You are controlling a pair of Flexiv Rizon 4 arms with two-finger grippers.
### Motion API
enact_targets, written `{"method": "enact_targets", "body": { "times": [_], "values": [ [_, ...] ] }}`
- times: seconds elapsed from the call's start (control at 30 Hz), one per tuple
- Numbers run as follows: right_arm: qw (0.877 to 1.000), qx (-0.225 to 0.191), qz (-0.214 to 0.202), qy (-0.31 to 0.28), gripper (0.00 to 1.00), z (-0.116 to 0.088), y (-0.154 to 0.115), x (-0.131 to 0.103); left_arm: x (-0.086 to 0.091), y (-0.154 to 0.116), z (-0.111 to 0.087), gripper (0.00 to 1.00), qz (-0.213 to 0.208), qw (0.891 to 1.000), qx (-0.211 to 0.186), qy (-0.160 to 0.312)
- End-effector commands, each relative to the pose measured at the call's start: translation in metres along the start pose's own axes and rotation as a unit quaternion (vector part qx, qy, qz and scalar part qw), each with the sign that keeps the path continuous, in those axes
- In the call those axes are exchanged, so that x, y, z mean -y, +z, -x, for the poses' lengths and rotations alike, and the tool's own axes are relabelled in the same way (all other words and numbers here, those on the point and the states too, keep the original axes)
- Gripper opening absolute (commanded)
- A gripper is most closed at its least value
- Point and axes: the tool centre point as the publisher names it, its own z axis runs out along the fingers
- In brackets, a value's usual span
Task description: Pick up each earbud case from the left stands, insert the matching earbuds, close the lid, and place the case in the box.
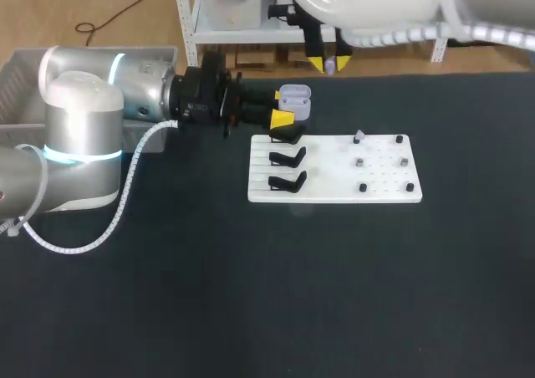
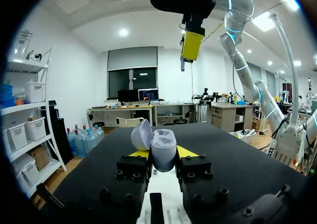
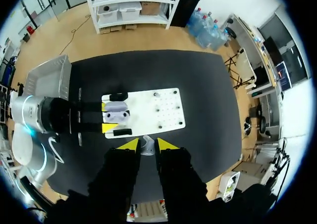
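A pale lilac earbud case (image 1: 294, 99) with its lid raised is held just beyond the white board's far left corner, my left gripper (image 1: 286, 109) shut on it from both sides. In the left wrist view the case (image 2: 163, 153) sits between the yellow tips with the empty wells facing up. High above the table's far edge, my right gripper (image 1: 329, 63) is shut on a small whitish earbud (image 3: 146, 147). From the right wrist view the case (image 3: 118, 114) lies below and ahead of it. Three empty black stands (image 1: 288, 155) remain on the board.
The white board (image 1: 334, 192) lies mid-table, with one small pale earbud and grey and black pegs (image 1: 399, 140) on its right half. A grey box (image 1: 12, 68) stands at the table's far left, behind my left arm.
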Motion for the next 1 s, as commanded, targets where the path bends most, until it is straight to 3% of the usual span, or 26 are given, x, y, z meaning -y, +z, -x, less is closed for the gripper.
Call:
{"method": "enact_targets", "body": {
  "times": [0.03, 0.67, 0.83, 1.0],
  "values": [
    [0.999, -0.045, 0.005, 0.006, 0.0, 0.011, 0.008, -0.017, 0.001, 0.0, -0.001, 0.0, 0.002, 1.0, 0.001, 0.001],
    [0.998, -0.056, 0.01, 0.017, 0.0, 0.015, 0.017, -0.023, 0.001, 0.0, -0.001, 0.0, 0.002, 1.0, 0.001, 0.001],
    [0.993, -0.078, -0.037, 0.082, 0.0, 0.02, 0.027, -0.032, 0.001, 0.0, -0.001, 0.0, 0.002, 1.0, 0.001, 0.001],
    [0.981, -0.098, -0.053, 0.159, 0.0, 0.023, 0.031, -0.028, 0.001, 0.0, -0.001, 0.0, 0.002, 1.0, 0.001, 0.001]
  ]
}}
